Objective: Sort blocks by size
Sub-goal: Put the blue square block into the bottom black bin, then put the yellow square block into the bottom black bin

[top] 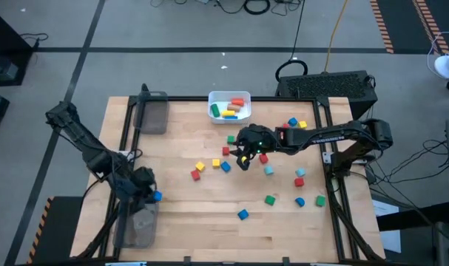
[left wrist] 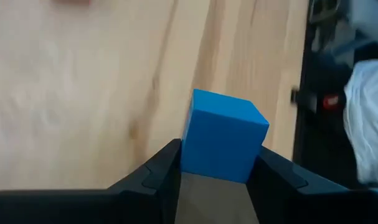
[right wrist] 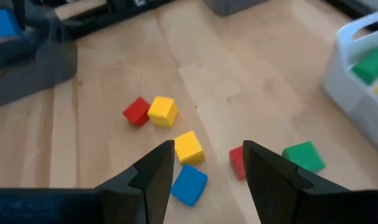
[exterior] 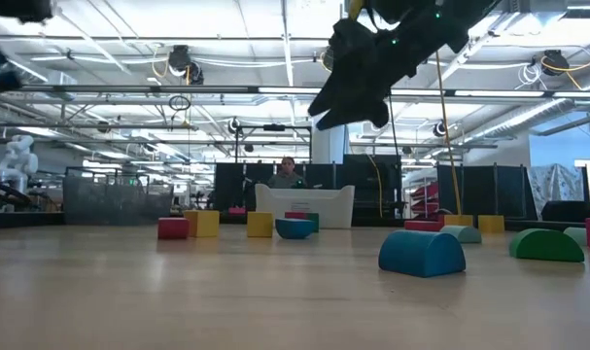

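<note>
Several long blocks (top: pixel 231 109) lie in the white bin (top: pixel 213 98), well beyond the right gripper (right wrist: pixel 204 165), whose jaws stand apart above loose cubes (right wrist: pixel 189 147), while the left gripper (left wrist: pixel 215 175) is clamped on a blue cube (left wrist: pixel 223 136) above a grey tray (top: pixel 137 225).

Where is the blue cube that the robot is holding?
The blue cube sits pinched in the left gripper, at the table's left edge in the high view, just above the clear grey tray.

Even, bright light is cast from ceiling strips (exterior: pixel 275 89); the table (left wrist: pixel 83 93) is blurred in the left wrist view.
</note>
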Controlling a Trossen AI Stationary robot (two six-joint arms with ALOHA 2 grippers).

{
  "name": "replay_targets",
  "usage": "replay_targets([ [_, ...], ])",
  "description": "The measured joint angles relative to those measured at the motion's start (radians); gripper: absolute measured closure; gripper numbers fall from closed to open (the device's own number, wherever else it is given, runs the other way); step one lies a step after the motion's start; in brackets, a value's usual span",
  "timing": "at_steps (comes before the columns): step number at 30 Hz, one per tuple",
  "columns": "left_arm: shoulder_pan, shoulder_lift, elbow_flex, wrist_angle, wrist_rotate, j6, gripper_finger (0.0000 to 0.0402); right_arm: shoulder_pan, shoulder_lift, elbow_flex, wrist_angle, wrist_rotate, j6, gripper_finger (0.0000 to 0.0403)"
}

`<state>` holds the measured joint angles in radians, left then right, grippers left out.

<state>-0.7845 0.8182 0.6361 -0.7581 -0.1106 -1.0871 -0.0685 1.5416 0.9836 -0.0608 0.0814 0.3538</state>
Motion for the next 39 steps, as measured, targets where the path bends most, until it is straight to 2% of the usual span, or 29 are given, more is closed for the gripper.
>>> replay_targets([
  [7,-0.075,0.079,0.0,-0.018,0.124,-0.158,0.0246,0.026,0.079,-0.001,0.065,0.0,-0.01,0.0225],
  [18,-0.136,0.258,0.0,-0.056,0.252,-0.266,0.0246,0.045,0.095,0.0,0.078,0.001,-0.214,0.0225],
  [25,-0.149,0.349,0.0,-0.048,0.319,-0.293,0.0237,0.044,0.095,0.0,-0.106,0.157,-0.261,0.0225],
  [34,-0.172,0.392,0.0,-0.034,0.32,-0.314,0.0202,0.044,0.093,0.0,-0.333,0.165,-0.201,0.0225],
  [39,-0.171,0.392,0.0,-0.039,0.32,-0.322,0.0182,0.031,0.092,0.0,-0.461,0.26,-0.168,0.0225],
])
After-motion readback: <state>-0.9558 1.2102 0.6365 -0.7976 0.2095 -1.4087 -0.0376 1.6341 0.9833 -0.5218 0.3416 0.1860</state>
